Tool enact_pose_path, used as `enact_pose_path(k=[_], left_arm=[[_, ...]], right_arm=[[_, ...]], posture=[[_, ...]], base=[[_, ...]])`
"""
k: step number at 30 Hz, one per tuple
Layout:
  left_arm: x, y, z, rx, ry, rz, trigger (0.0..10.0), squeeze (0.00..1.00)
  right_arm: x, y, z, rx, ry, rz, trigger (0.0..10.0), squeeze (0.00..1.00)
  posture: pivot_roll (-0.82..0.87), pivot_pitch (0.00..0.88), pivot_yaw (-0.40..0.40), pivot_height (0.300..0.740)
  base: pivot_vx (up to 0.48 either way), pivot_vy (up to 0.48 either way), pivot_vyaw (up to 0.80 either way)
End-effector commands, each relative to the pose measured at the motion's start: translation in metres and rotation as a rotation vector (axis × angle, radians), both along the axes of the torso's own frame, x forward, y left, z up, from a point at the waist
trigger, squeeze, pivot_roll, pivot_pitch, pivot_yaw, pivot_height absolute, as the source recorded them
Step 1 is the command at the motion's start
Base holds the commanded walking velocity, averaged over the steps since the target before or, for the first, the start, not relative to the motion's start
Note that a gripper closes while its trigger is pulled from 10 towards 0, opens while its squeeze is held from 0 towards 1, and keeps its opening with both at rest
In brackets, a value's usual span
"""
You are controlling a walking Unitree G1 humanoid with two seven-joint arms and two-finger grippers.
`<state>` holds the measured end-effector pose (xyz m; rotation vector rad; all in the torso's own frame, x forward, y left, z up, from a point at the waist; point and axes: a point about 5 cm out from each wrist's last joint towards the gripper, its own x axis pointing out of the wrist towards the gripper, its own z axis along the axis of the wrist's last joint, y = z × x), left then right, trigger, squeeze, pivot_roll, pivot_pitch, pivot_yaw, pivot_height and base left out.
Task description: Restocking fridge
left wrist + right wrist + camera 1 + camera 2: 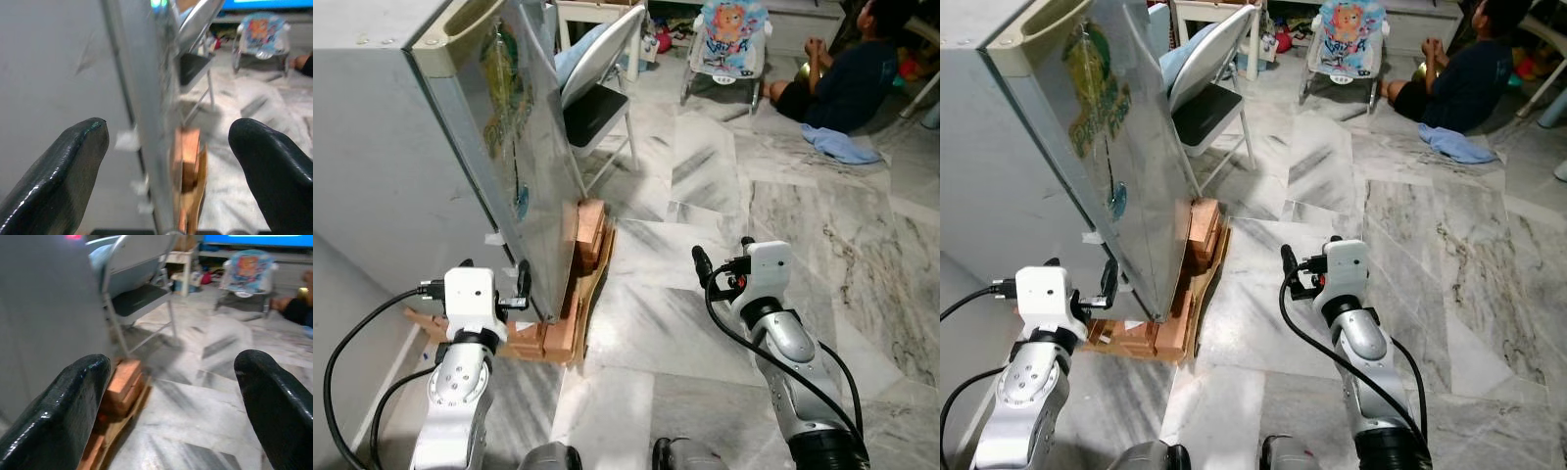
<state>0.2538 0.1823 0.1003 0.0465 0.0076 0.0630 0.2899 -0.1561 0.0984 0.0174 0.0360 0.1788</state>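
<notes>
The silver fridge (524,147) stands at the left on orange bricks (588,242) and a wooden pallet, its stickered door shut. My left gripper (494,274) is open at the fridge's lower front corner. In the left wrist view the fridge's corner edge (142,122) runs between the two black fingers (58,171), with the left gripper (171,166) holding nothing. My right gripper (722,255) hovers open over the marble floor, to the right of the fridge and apart from it; nothing lies between its fingers (63,401).
A folding chair (597,98) with a black seat stands just beyond the fridge. A baby bouncer (729,39) and a person sitting on the floor (847,73) are at the back right, with a blue cloth (842,145) beside them. Marble floor (705,196) lies ahead.
</notes>
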Motion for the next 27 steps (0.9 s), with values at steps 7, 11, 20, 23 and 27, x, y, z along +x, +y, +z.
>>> enact_pose_path(k=[7, 11, 20, 23, 27], left_arm=[[-0.002, -0.007, -0.002, -0.009, 0.006, -0.055, 10.0, 0.0], [-0.002, -0.009, -0.001, -0.029, 0.001, -0.061, 10.0, 0.0], [-0.002, -0.008, -0.001, -0.028, 0.003, -0.066, 10.0, 0.0], [-0.002, -0.009, -0.002, -0.025, 0.008, -0.064, 10.0, 0.0], [-0.003, -0.008, -0.002, -0.023, 0.013, -0.059, 10.0, 0.0]], right_arm=[[-0.007, -0.001, -0.002, -0.024, -0.006, 0.011, 10.0, 0.0], [-0.008, 0.003, -0.003, -0.022, -0.005, 0.025, 10.0, 0.0], [-0.005, 0.003, -0.003, -0.021, -0.001, 0.028, 10.0, 0.0], [-0.005, 0.003, -0.003, -0.026, -0.004, 0.029, 10.0, 0.0], [-0.006, 0.005, -0.004, -0.019, 0.0, 0.033, 10.0, 0.0]], posture=[[-0.05, 0.127, 0.018, 0.74], [-0.05, 0.126, 0.015, 0.74], [-0.04, 0.125, 0.014, 0.74], [-0.04, 0.126, 0.015, 0.74], [-0.04, 0.128, 0.015, 0.74]], base=[[0.0, 0.0, -0.34], [0.259, 0.0, 0.0], [0.314, 0.0, -0.48], [0.081, 0.0, 0.0], [0.0, 0.0, 0.0]])
